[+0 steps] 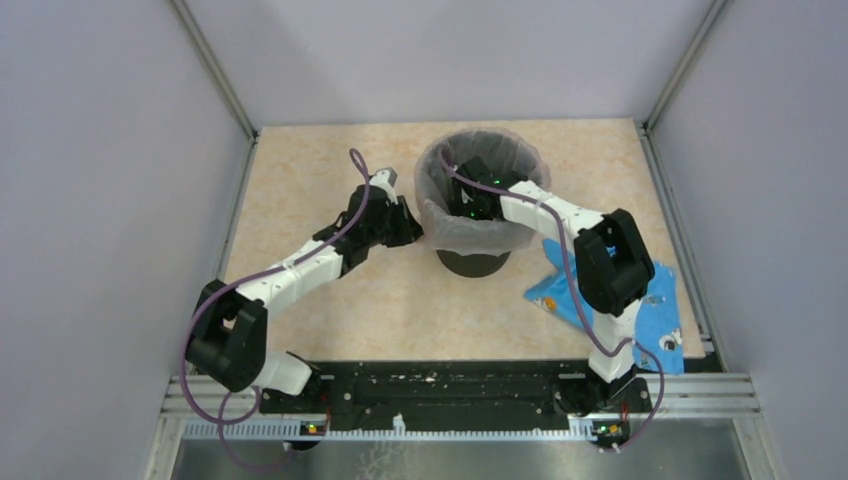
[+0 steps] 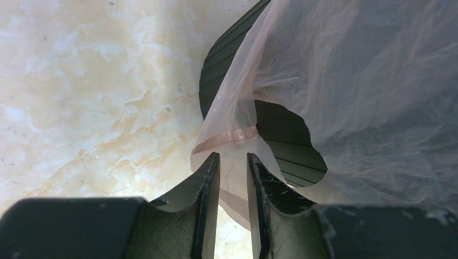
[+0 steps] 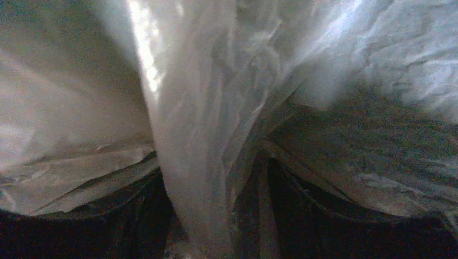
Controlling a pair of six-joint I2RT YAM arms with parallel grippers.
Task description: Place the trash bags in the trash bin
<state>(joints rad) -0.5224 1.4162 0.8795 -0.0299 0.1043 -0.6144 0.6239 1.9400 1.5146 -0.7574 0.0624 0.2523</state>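
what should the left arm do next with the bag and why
Probably tug the hem a little further down the bin's outside. The left gripper pinches the bag edge beside the bin, whose black wall shows bare there, while the right gripper is down inside the bin among the film.

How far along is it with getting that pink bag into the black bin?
Mostly there. Done: the trash bag is already in the trash bin, its film draped over the rim. In hand: the left gripper pinches the bag's edge outside the rim while the right gripper reaches inside, fingers astride a fold. Left: probably pressing the film down and letting go.
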